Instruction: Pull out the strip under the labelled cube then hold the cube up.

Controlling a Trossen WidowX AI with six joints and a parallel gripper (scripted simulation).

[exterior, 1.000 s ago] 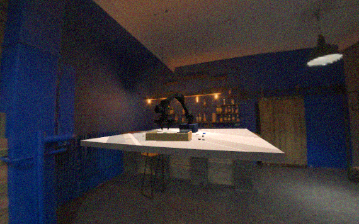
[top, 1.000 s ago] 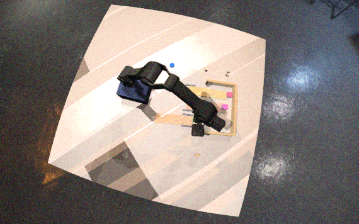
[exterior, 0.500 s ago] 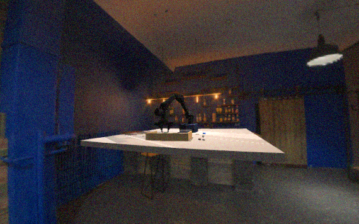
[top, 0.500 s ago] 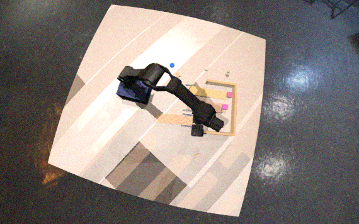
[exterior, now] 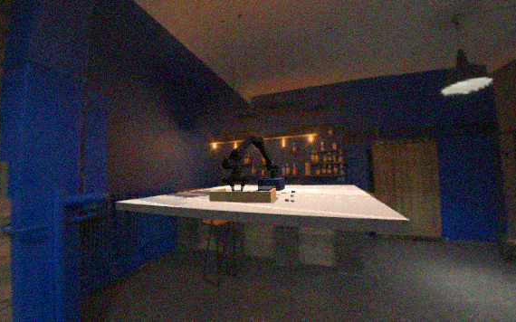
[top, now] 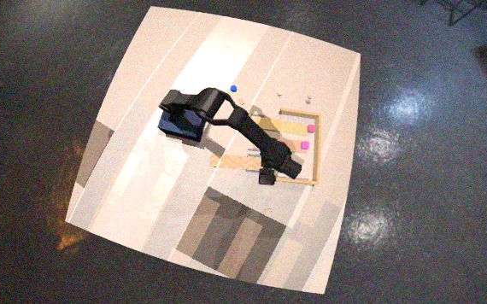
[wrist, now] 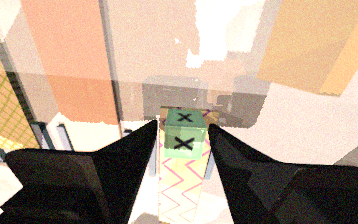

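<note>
Found the hand (top: pixel 278 160) (exterior: pixel 237 186) (wrist: pixel 183 126) partly spread, one fingertip to either side of the green cube (wrist: pixel 184 144), grasping nothing. Saw narrow gaps at both flanks. Located the cube at the far end of the zigzag strip (top: pixel 234 161) (wrist: pixel 180 185), black crosses showing; could not see it from above, beneath the wrist.

Judged the cube light, rigid, fairly smooth; unlikely to dent, likelier to twist under an uneven pinch. Favoured a level squeeze across the two opposite side faces, midway along, before a straight lift. Took the strip for thin and stiff, better gripped at the bare end towards the arm base. Noted that end well out beyond the salmon strip (top: pixel 294 147) (wrist: pixel 75 55); reckoned the pull mostly done, the cube's lift next.

Marked slim grey rails (top: pixel 253 171) (wrist: pixel 208 167) close along the zigzag strip, with little room for low fingertips. Noted the wooden wall (top: pixel 317 149) (exterior: pixel 243 195) (wrist: pixel 300 40) beyond and to one side. Counted two pink cubes (top: pixel 305 145) on neighbouring strips, best left alone. Judged upward the safest way out, clear of rails and wall, before any sideways swing over the tabletop (top: pixel 324 68) (exterior: pixel 334 205) (wrist: pixel 300 125).
</note>
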